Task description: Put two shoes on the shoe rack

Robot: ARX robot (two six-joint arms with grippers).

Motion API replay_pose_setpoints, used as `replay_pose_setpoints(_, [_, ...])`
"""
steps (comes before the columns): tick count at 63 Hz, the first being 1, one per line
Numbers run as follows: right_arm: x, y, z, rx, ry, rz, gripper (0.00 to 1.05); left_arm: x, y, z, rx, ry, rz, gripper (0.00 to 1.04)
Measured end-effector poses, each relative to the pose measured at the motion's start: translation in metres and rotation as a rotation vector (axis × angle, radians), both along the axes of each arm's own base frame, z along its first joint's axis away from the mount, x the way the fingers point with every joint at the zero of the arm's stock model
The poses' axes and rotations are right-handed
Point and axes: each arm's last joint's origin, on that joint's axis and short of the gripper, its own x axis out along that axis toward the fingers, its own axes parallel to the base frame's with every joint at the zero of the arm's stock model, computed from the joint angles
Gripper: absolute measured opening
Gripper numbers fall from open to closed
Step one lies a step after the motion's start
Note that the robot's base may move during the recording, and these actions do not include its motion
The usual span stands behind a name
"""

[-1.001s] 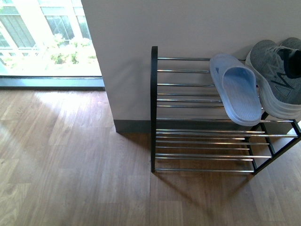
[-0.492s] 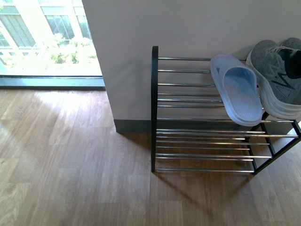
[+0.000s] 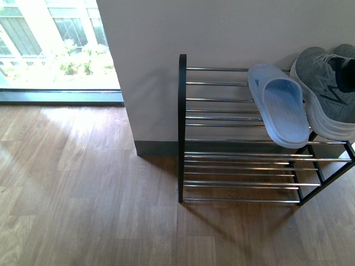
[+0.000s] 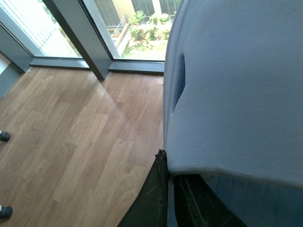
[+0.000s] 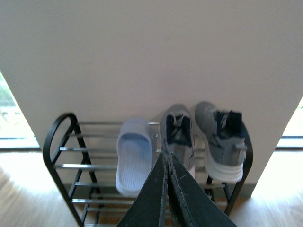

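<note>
The two shoes, grey knit sneakers with white soles, stand side by side on the top tier of the shoe rack (image 5: pixel 53 142), one (image 5: pixel 177 132) beside the other (image 5: pixel 220 142). In the front view the rack (image 3: pixel 181 127) shows one sneaker (image 3: pixel 324 88) at the right edge, the other mostly cut off. A light blue slipper (image 3: pixel 282 108) lies on the rack to their left. My left gripper (image 4: pixel 168 161) is shut on a second blue slipper (image 4: pixel 236 85) that fills the right half of its view. My right gripper (image 5: pixel 164 155) is shut on nothing, back from the rack. Neither arm shows in the front view.
The rack stands against a white wall (image 3: pixel 222 27) with a grey skirting. Wooden floor (image 3: pixel 83 194) spreads to the left and front. A floor-length window (image 3: pixel 55 50) lies at the far left. Two small dark casters (image 4: pixel 4 136) sit on the floor in the left wrist view.
</note>
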Motion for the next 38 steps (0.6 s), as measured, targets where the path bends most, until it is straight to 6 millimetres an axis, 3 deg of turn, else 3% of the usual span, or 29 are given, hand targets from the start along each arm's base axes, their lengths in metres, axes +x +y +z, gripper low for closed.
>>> replay_pose_setpoints(30, [-0.0012,0.0,0.0011,0.0,-0.014,-0.001,0.02,0.0,0.0,0.0,0.0,0.0,-0.001,0.02])
replay_pose_setpoints(38, [-0.0012,0.0,0.0011,-0.001,-0.014,-0.001,0.22,0.0,0.0,0.0,0.0,0.0,-0.001,0.02])
